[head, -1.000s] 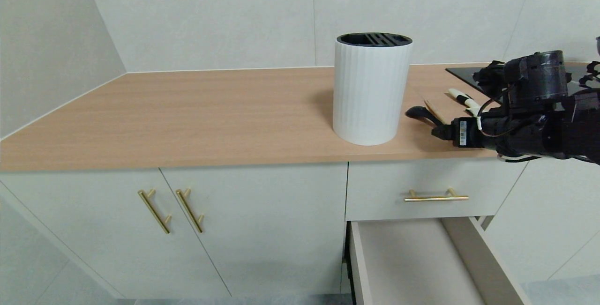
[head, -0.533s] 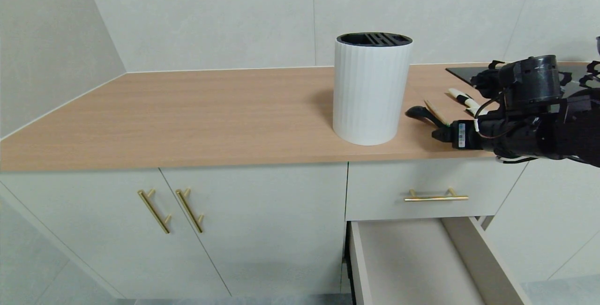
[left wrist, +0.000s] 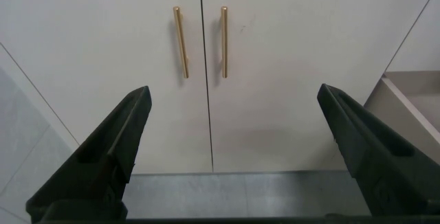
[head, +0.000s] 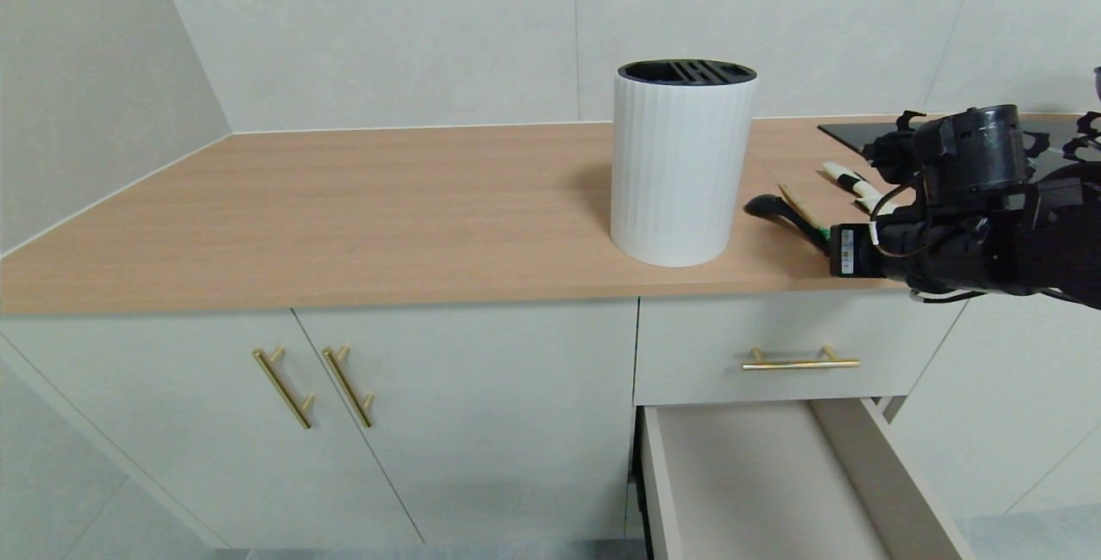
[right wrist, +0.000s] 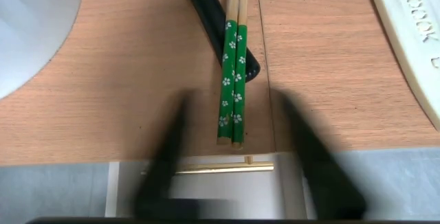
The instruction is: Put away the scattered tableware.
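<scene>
A pair of wooden chopsticks (right wrist: 234,80) with green flowered ends lies on the wooden counter (head: 387,216), on top of a black spoon (right wrist: 214,21). In the head view the chopsticks (head: 798,206) and spoon (head: 768,206) lie just right of the white ribbed utensil holder (head: 682,166). My right gripper (right wrist: 237,162) is closing at the counter's front edge, with one finger on each side of the chopsticks' green ends; it also shows from the head (head: 833,250). My left gripper (left wrist: 234,155) is open and empty, low in front of the cabinet doors.
A white-handled utensil (head: 850,181) lies right of the chopsticks, beside a black cooktop (head: 847,135). Below the counter a drawer (head: 869,474) stands pulled out under a shut drawer with a gold handle (head: 800,361). Two cabinet doors carry gold handles (left wrist: 203,42).
My right gripper has barely moved, but has begun to close at the counter's front edge at the chopsticks' ends. Nothing on the counter has moved.
</scene>
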Robot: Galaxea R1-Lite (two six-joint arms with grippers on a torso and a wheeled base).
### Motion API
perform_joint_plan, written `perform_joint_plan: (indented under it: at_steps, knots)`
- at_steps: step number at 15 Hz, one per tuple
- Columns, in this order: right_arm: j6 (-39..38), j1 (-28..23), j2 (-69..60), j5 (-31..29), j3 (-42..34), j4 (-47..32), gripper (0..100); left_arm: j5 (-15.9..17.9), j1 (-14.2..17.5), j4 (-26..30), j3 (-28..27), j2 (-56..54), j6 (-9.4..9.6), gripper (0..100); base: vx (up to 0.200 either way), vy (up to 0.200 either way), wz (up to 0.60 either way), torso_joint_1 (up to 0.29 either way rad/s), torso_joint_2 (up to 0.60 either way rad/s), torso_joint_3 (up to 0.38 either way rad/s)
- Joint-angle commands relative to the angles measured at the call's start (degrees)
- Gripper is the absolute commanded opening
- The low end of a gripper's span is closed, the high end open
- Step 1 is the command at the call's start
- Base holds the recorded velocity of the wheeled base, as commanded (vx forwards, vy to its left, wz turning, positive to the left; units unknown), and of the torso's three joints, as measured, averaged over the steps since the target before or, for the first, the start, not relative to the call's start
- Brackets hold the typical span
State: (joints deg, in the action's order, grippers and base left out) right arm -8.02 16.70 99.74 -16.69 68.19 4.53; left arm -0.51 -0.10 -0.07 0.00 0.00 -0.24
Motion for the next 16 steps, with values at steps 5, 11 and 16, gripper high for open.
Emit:
perform_joint_plan:
  at_steps: [5,11,16]
  knots:
    - [0.02,0.00,-0.95,-0.01,-0.08,-0.23,0,0.07,0.01,-0.01,0.00,0.09,-0.02,100,0.000,0.000,0.00,0.000,0.00,0.000]
    - [-0.06,0.61,-16.16,0.60,-3.59,-10.07,0,-0.02,0.01,-0.01,0.00,0.09,-0.02,100,0.000,0.000,0.00,0.000,0.00,0.000]
    - [-0.59,6.68,-35.14,1.75,-9.40,-26.33,0,-0.02,0.01,-0.01,0.00,0.09,-0.02,100,0.000,0.000,0.00,0.000,0.00,0.000]
